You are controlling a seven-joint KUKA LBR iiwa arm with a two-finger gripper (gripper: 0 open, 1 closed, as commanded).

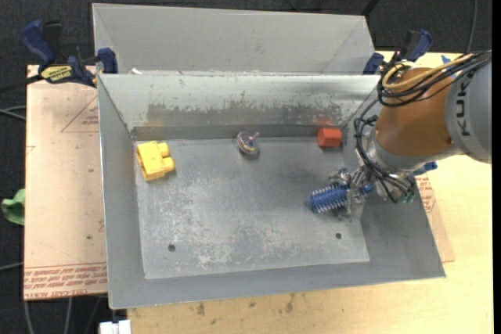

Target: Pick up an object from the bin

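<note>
You are looking down on a grey metal bin (235,246) with sloping walls and a flat, scuffed floor that takes up the middle of the frame. Only four small things lie on it, well apart from one another.

The robot arm (411,125), with its rounded orange cover and a bundle of black cables, comes in from the right edge of the frame and bends down over the bin's right side. At its end the hand (354,188) sits low at the right of the floor, just below the frame's middle height. It is right against the right-hand end of a blue ribbed piece that looks like a short coil or comb of plastic (329,200). That piece lies on the floor, slanting a little up to the right. You cannot tell from here how far the hand is open, nor whether it has hold of the blue piece or only touches it: dark wiring and metal parts crowd that spot.

At the left of the floor, near the foot of the left wall, lies a yellow plastic block (154,159) with a stepped shape. An orange-red cube (329,138) sits at the foot of the back wall, above the hand and apart from it. A small silvery knob-like thing with a purplish tint (248,144) rests at the foot of the back wall near the middle of the frame.
</note>
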